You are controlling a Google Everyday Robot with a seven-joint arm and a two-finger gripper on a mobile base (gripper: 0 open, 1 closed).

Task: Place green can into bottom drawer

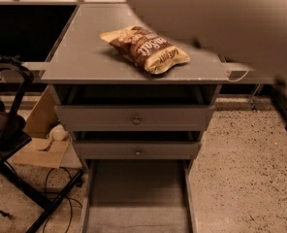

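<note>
Bottom drawer point(136, 198) open; claw out of view, blurred arm point(221, 28) fills upper rt, state can't tell.

Room inventory, dim warm light.
- Speckled terrazzo floor point(245, 169), lower right and lower left.
- Grey cabinet point(85, 57), centre; two knobbed drawers point(134, 118) beneath its flat top.
- Black chair frame point(7, 130), left edge.
- Cardboard box point(39, 130), beside the cabinet's left side.
- Black cables point(51, 178) on the floor, lower left.
</note>
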